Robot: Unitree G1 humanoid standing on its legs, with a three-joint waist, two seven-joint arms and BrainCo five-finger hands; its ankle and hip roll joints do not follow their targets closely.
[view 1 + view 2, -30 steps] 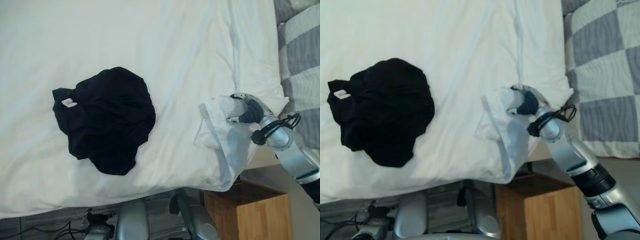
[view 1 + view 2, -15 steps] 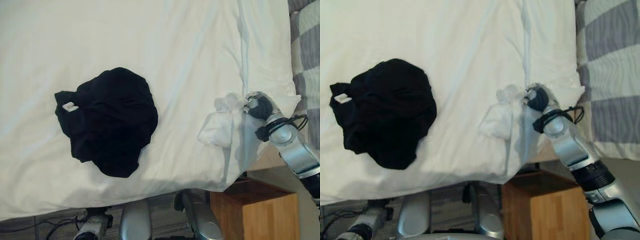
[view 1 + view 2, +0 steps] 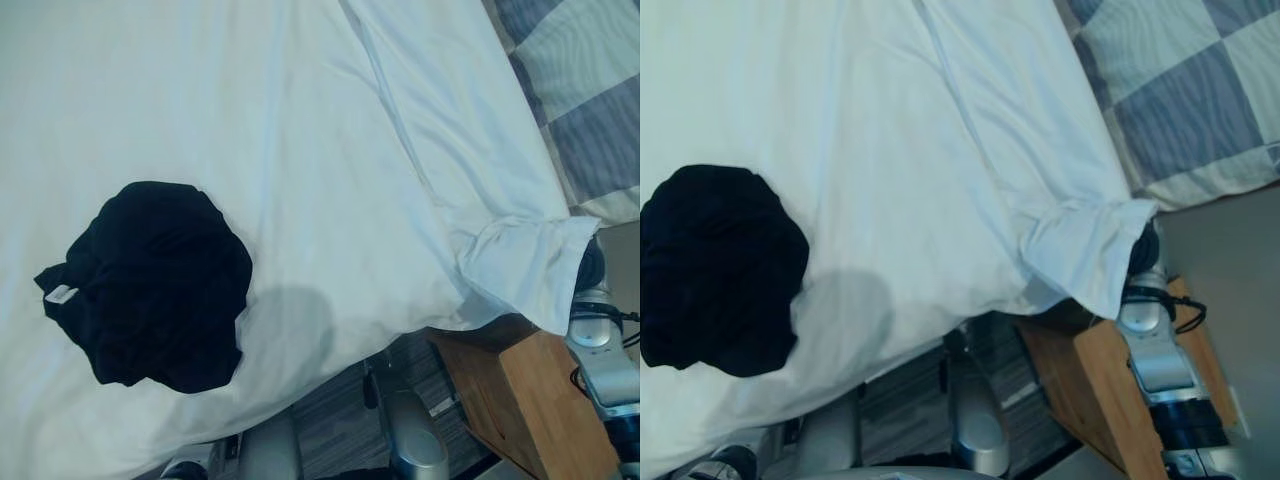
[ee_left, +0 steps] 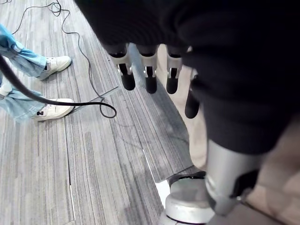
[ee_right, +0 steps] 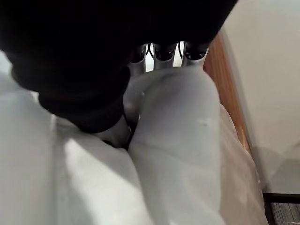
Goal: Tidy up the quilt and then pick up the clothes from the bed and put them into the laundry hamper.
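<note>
White quilt (image 3: 300, 150) spread across bed, corner (image 3: 530, 265) folded back at edge above wooden nightstand (image 3: 520, 400). Black clothes (image 3: 150, 285) bunched on quilt, well apart from right robot hand (image 5: 159, 54), clamped on quilt corner. Left robot hand (image 4: 150, 70) over floor (image 4: 93, 154), fingers relaxed, empty.

The quilt (image 3: 300, 150) lies spread over the bed. The heap of clothes (image 3: 150, 285) rests on it at the robot's left, well apart from the quilt's folded-back corner (image 3: 525, 265) at the right. The nightstand (image 3: 525, 400) stands below that corner (partly under it). A pillow (image 3: 1180, 90) lies beyond, at far right.
</note>
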